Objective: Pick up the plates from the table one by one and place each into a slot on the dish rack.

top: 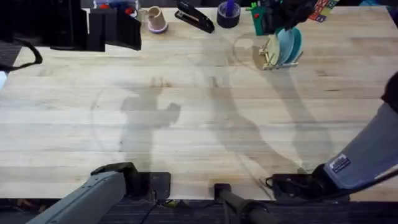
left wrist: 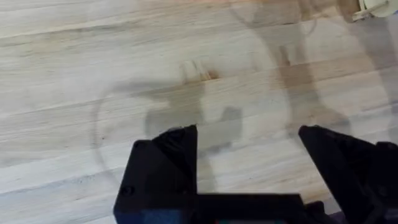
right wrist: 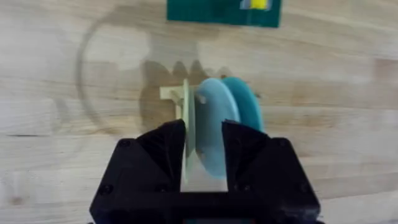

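**Right gripper at the rack with the cream plate**

The right gripper (right wrist: 204, 146) has its black fingers (right wrist: 166, 149) part open at the cream-yellow plate (right wrist: 185, 134), edge-up in the dish rack (top: 268, 57) beside two blue plates (right wrist: 217, 118). The rack stands at the table's (top: 186, 112) far right, near the green board (right wrist: 224, 11). The left gripper (left wrist: 249, 162) hangs spread wide over bare wood

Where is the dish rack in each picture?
Overhead: the dish rack stands far back on the table, right of the middle, with plates in it.
Left wrist: what looks like a bit of it pokes in at the corner.
Right wrist: it is in the middle, just past the fingers.
Landmark: the green board lies just behind the rack.
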Motion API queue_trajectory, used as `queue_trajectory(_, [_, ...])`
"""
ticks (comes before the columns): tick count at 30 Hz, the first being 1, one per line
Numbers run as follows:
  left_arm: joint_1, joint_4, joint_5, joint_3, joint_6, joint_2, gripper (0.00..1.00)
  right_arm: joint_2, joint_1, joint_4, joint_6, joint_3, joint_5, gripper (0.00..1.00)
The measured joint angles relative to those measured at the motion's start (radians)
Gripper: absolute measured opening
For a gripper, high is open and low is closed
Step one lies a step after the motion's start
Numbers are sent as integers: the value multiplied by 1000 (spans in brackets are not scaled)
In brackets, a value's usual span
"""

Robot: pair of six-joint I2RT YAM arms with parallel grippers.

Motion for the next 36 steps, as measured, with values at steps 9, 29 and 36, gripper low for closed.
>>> queue_trajectory(9, [0,-19,0,0,0,0,994,-103,0,-9,-10,10,116,430])
queue_trajectory(29, [0,-19,0,0,0,0,993,-433,0,-151,-24,14,137,878])
queue_trajectory(36, [0,-19,0,0,0,0,994,-515,0,-307,-24,16,35,918])
